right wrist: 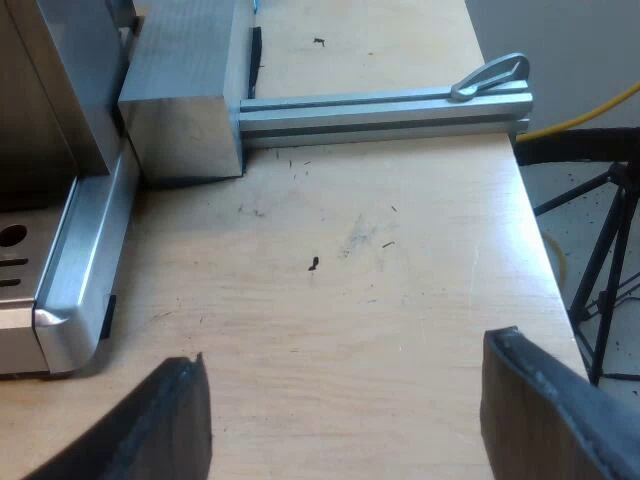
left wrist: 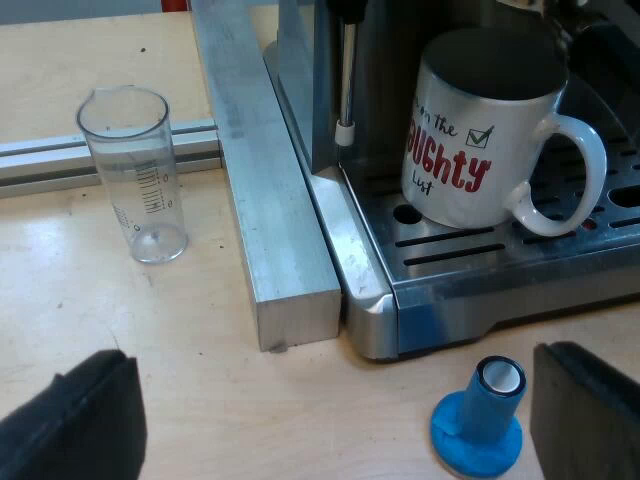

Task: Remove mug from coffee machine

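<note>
1. While the mug [left wrist: 480,130] stands upright on the drip tray [left wrist: 470,258] of the espresso machine [left wrist: 480,305], the removal counts as not yet begun: nothing grips or touches it.
2. Mug: white, with red and black lettering and a dark interior. Its handle [left wrist: 596,165] is turned away from the steam wand [left wrist: 346,80], which hangs just beside the mug's body. It sits far from the left gripper, deep in the machine's front.
3. Left gripper [left wrist: 330,425]: jaws spread wide, holding nothing, low over the table [left wrist: 200,340] and near the machine's front corner.
4. Tamper [left wrist: 478,420]: blue, upright on the table, just beside one left finger. It lies between that gripper and the drip tray, and I judge it an obstacle to a straight approach.
5. Measuring glass [left wrist: 135,175]: clear, upright, apparently empty, well apart from the mug. An aluminium bar [left wrist: 270,200] along the machine's side lies between the two.
6. Right gripper [right wrist: 345,410]: jaws wide apart and empty, over bare table near a corner of the machine's base. An aluminium block [right wrist: 185,90] and a rail [right wrist: 385,108] lie farther off.
7. Outstanding, by judgement, is the whole task. A gripper must reach in, close on the mug's body or handle, lift it off the tray, draw it out from under the machine and set it on the table.
</note>
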Controlling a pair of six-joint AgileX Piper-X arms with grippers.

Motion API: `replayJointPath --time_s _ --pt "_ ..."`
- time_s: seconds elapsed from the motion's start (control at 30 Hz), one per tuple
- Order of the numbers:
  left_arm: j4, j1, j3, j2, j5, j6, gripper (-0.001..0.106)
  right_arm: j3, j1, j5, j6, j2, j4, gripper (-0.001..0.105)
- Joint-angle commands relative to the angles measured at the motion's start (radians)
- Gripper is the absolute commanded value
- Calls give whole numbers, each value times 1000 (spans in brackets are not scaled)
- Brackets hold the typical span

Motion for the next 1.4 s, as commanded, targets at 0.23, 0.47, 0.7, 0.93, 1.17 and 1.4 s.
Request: replayJointPath --time_s 0.23,0.47,0.7,0.93,1.17,1.4 --pt "2 0 -6 -129 22 4 80 -22 -2 -2 -7 -3 10 59" --pt "5 -4 -48 -76 93 -4 80 -100 47 -89 -35 121 11 59" --pt "-47 -54 -78 -35 102 -18 80 -173 103 -110 -39 220 11 59" --pt "-102 -144 -87 27 108 -18 80 -291 211 -215 -58 368 11 59" --pt "-202 -183 -87 99 217 0 80 -301 298 -267 -58 425 11 59" --pt "-258 -190 -40 125 325 5 80 -294 364 -267 -58 426 0 59"
